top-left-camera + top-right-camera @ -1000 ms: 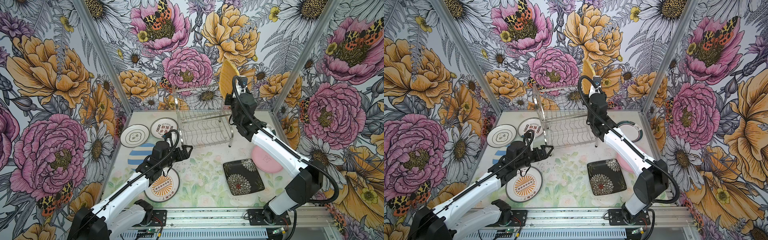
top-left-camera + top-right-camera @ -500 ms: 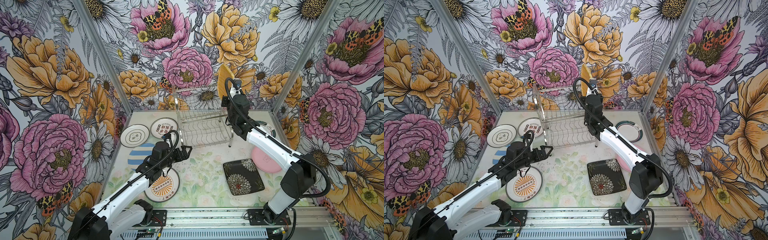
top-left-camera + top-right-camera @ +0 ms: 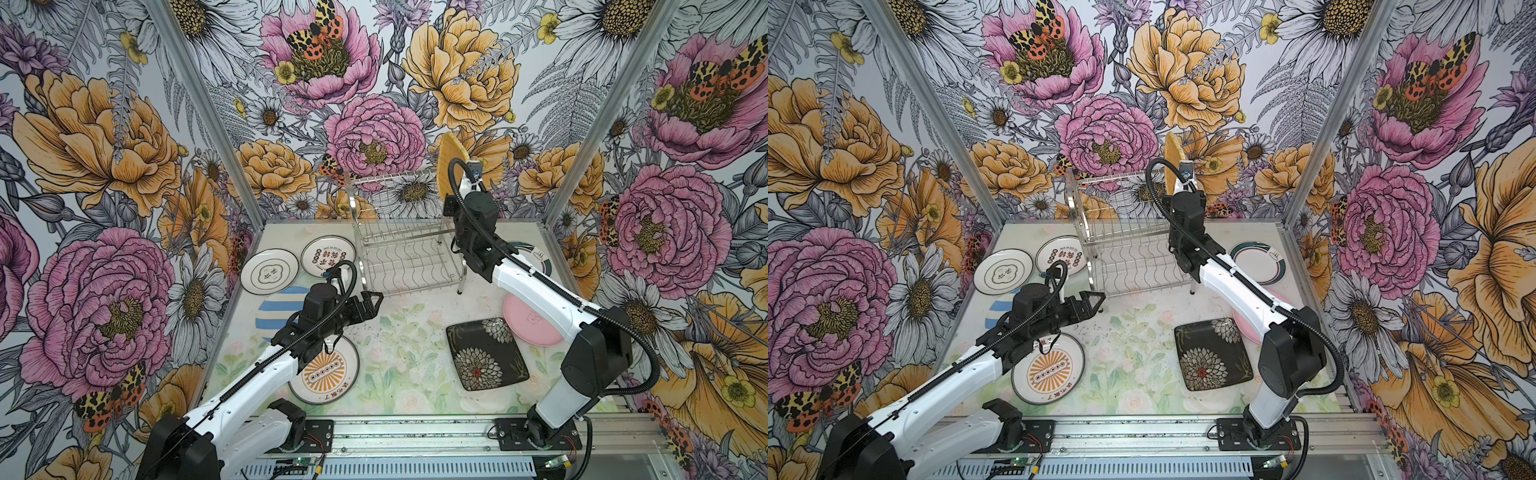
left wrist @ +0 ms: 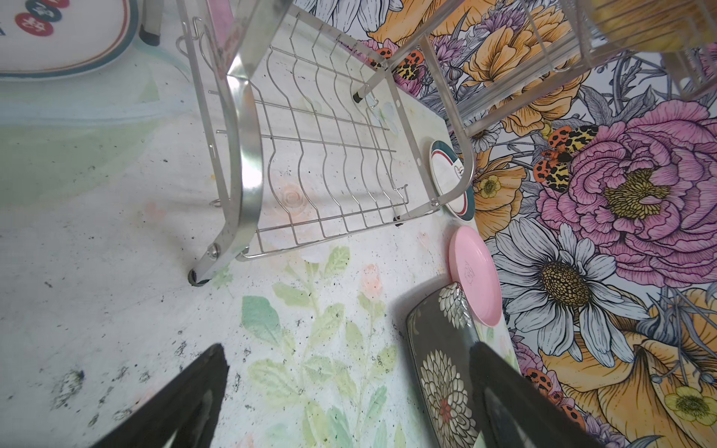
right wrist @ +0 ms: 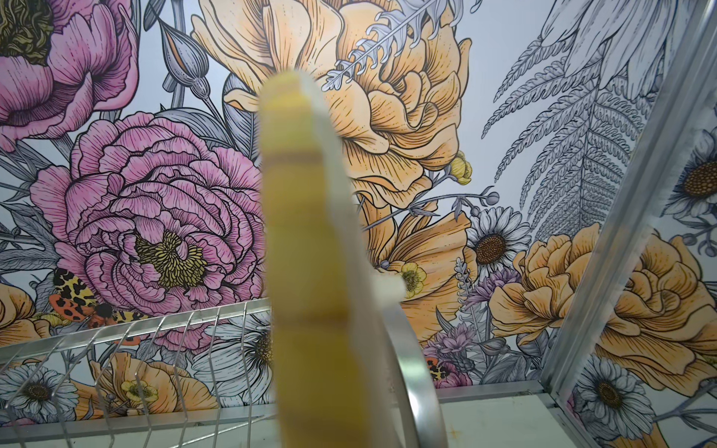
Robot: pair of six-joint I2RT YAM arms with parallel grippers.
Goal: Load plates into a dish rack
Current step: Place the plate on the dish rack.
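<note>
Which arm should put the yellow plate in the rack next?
The right arm. The right gripper holds the yellow plate on edge above the dish rack. The left gripper is open, empty, and low in front of it.

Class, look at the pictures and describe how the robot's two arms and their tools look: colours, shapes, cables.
The left arm and right arm match: glossy white link shells, matte black joints and bases. A black ribbed cable loops along each. The left tool is black, with two angular tapering fingers. No markings are readable.
</note>
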